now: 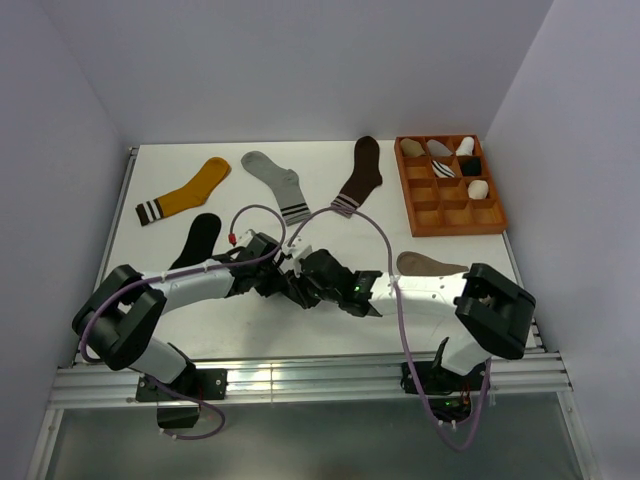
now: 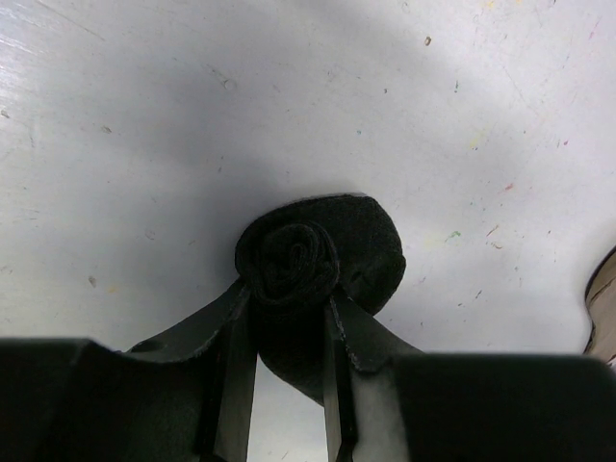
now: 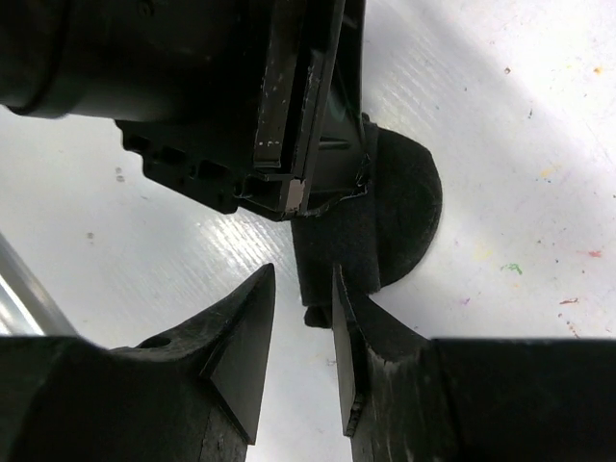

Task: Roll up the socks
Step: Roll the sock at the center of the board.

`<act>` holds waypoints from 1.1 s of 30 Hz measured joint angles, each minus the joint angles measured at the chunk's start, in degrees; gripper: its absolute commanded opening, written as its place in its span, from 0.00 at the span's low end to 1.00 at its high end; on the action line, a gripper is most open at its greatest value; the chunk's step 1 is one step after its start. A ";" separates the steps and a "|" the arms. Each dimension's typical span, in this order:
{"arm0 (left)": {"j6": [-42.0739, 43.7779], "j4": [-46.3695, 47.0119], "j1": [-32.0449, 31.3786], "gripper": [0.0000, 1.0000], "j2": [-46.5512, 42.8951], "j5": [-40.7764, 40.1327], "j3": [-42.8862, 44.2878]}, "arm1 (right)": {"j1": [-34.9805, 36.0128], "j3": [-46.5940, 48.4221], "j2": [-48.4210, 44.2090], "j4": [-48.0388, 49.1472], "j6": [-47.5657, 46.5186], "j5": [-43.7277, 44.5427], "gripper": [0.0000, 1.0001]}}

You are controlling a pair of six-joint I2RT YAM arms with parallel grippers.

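Two arms meet over the middle of the white table [image 1: 250, 330] in the overhead view. The left arm [image 1: 190, 285] reaches in from its side and the right arm [image 1: 425, 292] folds low from the other, their wrists almost touching. A second black sock [image 1: 198, 238] and a taupe sock [image 1: 430, 264] lie flat and unrolled nearby, and several bundles sit in the wooden tray [image 1: 450, 228]. (The yellow sock [image 1: 190, 190], grey sock [image 1: 275, 180] and brown sock [image 1: 360, 172] at the far edge are also part of the job.)

Seen from the left wrist, the left gripper [image 2: 289, 322] is clamped on the charcoal-black sock [image 2: 289, 262], which is wound into a tight spiral with a loose flap behind it.

Seen from the right wrist, the right gripper [image 3: 298, 327] stands parted and holds nothing, its tips at the edge of that flap. On this showing, one roll is nearly finished and five socks remain.
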 measured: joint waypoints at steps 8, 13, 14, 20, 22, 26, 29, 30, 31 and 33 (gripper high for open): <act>0.31 0.02 0.00 0.19 0.02 0.07 0.00 | 1.05 0.00 3.91 0.66 -1.25 3.10 0.38; 0.52 0.00 0.02 0.19 0.20 0.28 0.11 | 1.14 1.01 6.36 0.28 -1.60 4.35 0.41; 0.52 0.00 0.07 0.19 0.20 0.37 0.11 | 1.14 1.14 6.56 0.20 -1.64 4.42 0.42; 0.55 0.00 0.57 0.20 0.22 1.29 0.11 | 1.16 2.56 8.26 -1.16 -2.08 4.55 0.47; 0.55 -0.02 0.92 0.20 0.22 1.57 0.11 | 1.29 3.08 9.07 -1.40 -2.23 4.55 0.48; 0.57 -0.02 1.49 0.20 0.26 2.19 0.11 | 1.31 4.07 10.60 -1.86 -2.40 4.92 0.49; 0.70 0.00 1.79 0.21 0.26 2.43 0.11 | 1.38 4.81 11.58 -2.32 -2.36 5.62 0.36; 0.76 0.00 1.88 0.23 0.26 2.43 0.11 | 1.40 4.94 11.76 -2.34 -2.38 5.86 0.29; 0.79 0.04 1.99 0.25 0.26 2.40 0.11 | 1.42 5.11 11.98 -2.40 -2.29 6.05 0.21; 0.87 0.04 2.10 0.34 0.26 2.32 0.11 | 1.42 5.25 12.02 -2.56 -2.16 6.05 0.06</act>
